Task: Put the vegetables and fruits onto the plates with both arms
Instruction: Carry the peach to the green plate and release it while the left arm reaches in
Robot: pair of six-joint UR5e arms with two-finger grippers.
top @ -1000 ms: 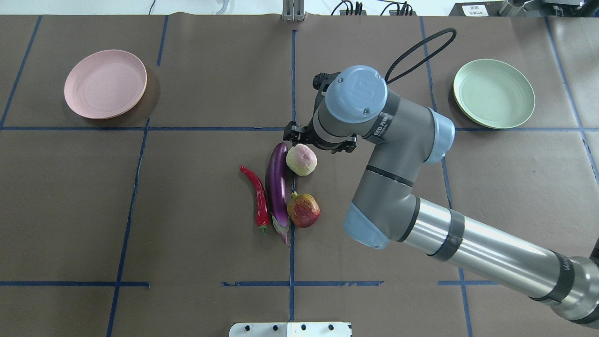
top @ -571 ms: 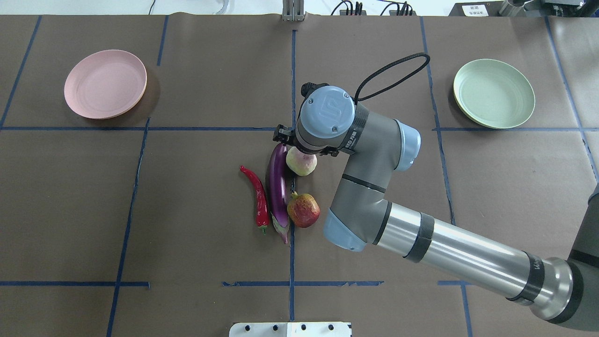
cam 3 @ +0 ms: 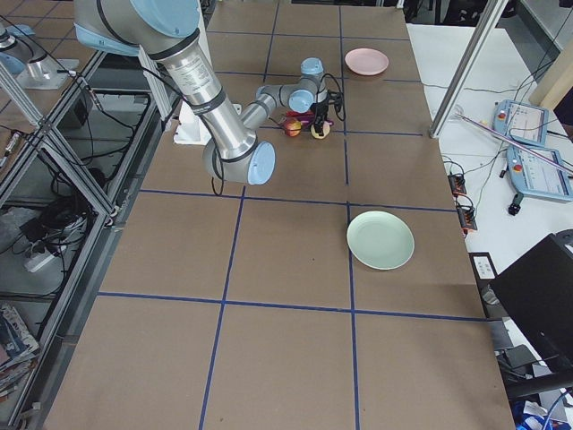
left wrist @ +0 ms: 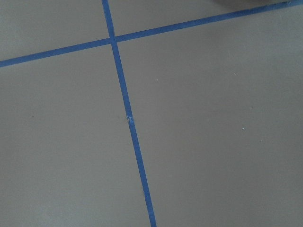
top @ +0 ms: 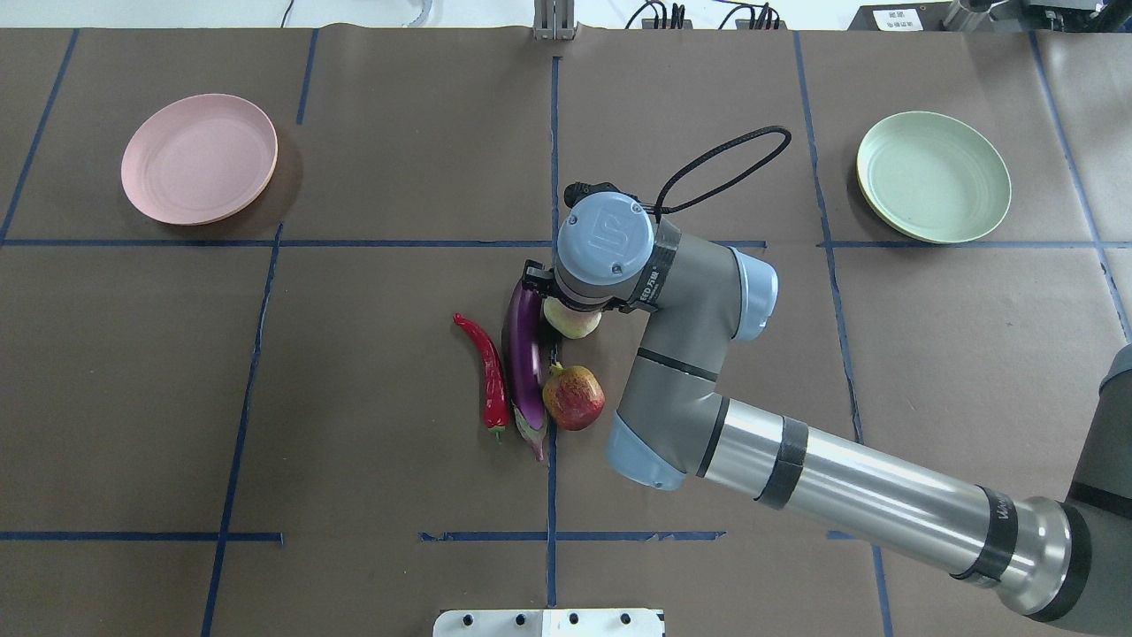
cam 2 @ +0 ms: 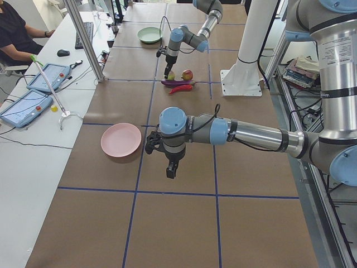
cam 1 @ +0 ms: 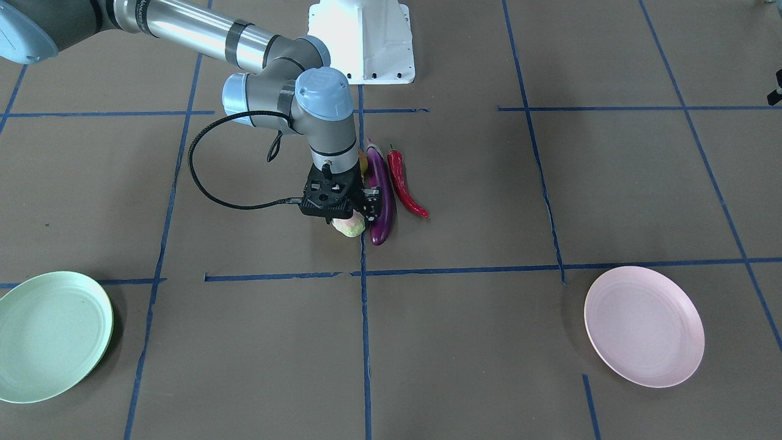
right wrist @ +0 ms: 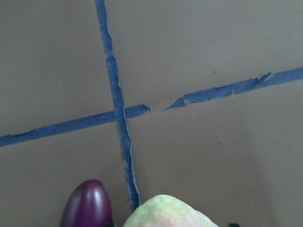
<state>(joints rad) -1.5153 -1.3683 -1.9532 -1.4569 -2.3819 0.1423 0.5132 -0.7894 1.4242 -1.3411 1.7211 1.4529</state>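
The pale green fruit [top: 575, 322] lies at mid-table beside the tip of the purple eggplant [top: 523, 354]. The red chili [top: 488, 372] lies left of the eggplant and the red-and-yellow fruit [top: 575, 398] to its right. My right gripper [cam 1: 349, 215] hangs straight down over the pale green fruit [cam 1: 349, 228], closed, with the fruit [right wrist: 165, 213] between its jaws on the table. The pink plate [top: 199, 159] at the far left and the green plate [top: 933, 177] at the far right hold nothing. My left gripper [cam 2: 172, 170] hovers over bare table near the pink plate [cam 2: 120, 139]; I cannot tell its state.
The white base block [cam 1: 361, 40] stands at the robot's edge of the table. A black cable loop [top: 725, 168] sticks out from the right wrist. Blue tape lines [left wrist: 128, 118] cross the brown table cover. An operator [cam 2: 17, 33] sits beside the table's right end.
My right arm has swung left and toward the robot and come down, so the wrist now covers most of the pale green fruit. The produce and plates have not moved.
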